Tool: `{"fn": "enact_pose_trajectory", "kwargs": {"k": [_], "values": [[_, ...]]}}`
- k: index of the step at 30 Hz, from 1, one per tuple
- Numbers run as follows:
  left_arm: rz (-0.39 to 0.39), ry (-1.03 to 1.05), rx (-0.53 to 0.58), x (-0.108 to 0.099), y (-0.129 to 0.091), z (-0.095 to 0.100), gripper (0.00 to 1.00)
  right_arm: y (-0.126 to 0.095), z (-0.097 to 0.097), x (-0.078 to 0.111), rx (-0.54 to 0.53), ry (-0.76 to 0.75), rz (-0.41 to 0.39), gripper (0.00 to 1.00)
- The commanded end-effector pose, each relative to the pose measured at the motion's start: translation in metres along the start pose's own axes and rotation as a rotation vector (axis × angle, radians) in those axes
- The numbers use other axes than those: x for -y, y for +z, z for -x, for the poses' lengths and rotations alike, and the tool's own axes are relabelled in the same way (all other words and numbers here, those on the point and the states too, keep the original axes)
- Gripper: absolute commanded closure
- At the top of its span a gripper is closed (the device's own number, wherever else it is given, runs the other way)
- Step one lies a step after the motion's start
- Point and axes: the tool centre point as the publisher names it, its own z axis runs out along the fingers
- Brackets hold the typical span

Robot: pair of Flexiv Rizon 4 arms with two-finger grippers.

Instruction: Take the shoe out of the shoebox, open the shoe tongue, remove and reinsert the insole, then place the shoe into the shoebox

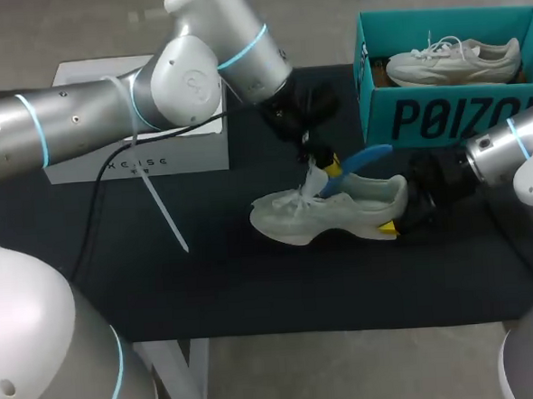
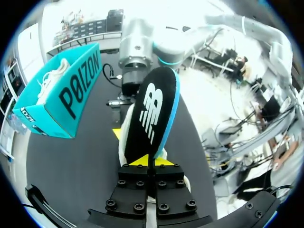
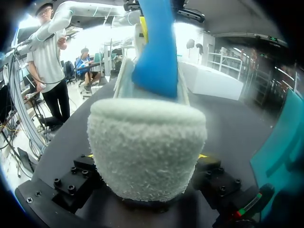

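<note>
A pale white shoe [image 1: 331, 215] lies on its sole on the black table [image 1: 208, 284], toe to the left. My left gripper [image 1: 323, 166] hovers over the shoe's opening, shut on the middle of the blue-edged insole [image 1: 365, 160]. That insole slants up out of the shoe. In the left wrist view the insole [image 2: 152, 111] rises black-faced from my left gripper [image 2: 147, 160], with the shoe [image 2: 125, 137] beneath. My right gripper [image 1: 400, 217] has one finger on each side of the shoe's fuzzy heel [image 3: 147, 147]; the insole's blue underside [image 3: 159, 52] shows ahead of it.
A teal shoebox [image 1: 424, 117] stands at the back right with a second white shoe [image 1: 453, 61] inside; it also shows in the left wrist view [image 2: 61, 97]. A white box [image 1: 137, 153] sits at the back left. A white strap [image 1: 163, 215] hangs from my left arm.
</note>
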Motion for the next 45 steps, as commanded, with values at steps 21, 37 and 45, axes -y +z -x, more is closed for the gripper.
{"fn": "enact_pose_trajectory", "kwargs": {"k": [21, 37, 45], "values": [[-0.195, 0.251, -0.017, 0.105, -0.065, -0.025, 1.00, 0.004, -0.002, 0.002, 0.002, 0.000, -0.002, 1.00], [-0.254, 0.318, -0.067, 0.119, -0.099, -0.044, 1.00, 0.004, -0.002, 0.002, 0.002, 0.000, -0.002, 1.00], [-0.254, 0.318, -0.067, 0.119, -0.099, -0.044, 1.00, 0.004, -0.002, 0.002, 0.002, 0.000, -0.002, 1.00]]}}
